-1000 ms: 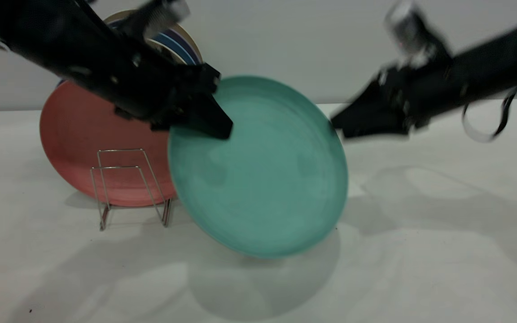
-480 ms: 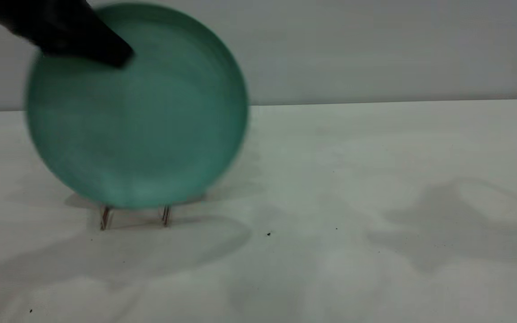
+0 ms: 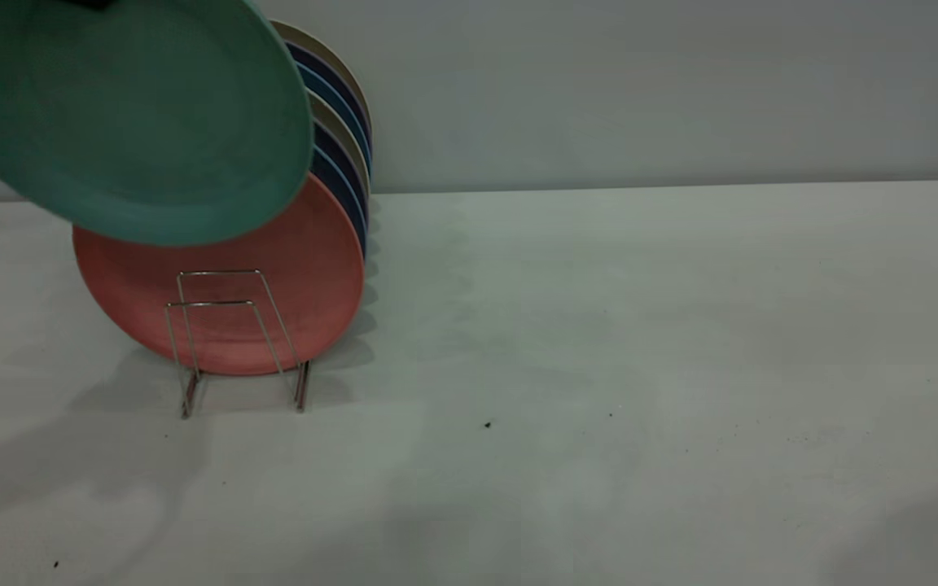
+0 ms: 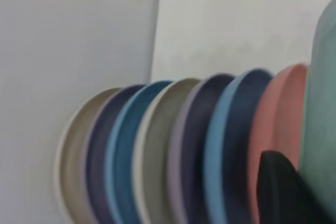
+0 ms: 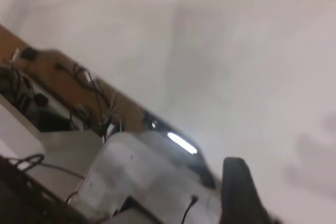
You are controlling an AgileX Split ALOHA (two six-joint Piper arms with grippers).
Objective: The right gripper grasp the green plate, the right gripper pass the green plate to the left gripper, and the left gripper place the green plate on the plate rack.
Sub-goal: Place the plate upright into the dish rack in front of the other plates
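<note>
While the round teal-green matte plate (image 3: 123, 118) hung tilted above the far left corner, I judged it could knock the salmon-pink plate (image 3: 225, 285) in the thin silver wire rack (image 3: 229, 338). One black finger (image 4: 281, 190) of the left gripper touched its rim; the grip itself I couldn't tell. The right gripper's finger (image 5: 239, 192) was off-table. Open tabletop (image 3: 640, 366) lay rightward.

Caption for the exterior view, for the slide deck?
Green plate held tilted in the air above the salmon-pink plate and the wire plate rack.
</note>
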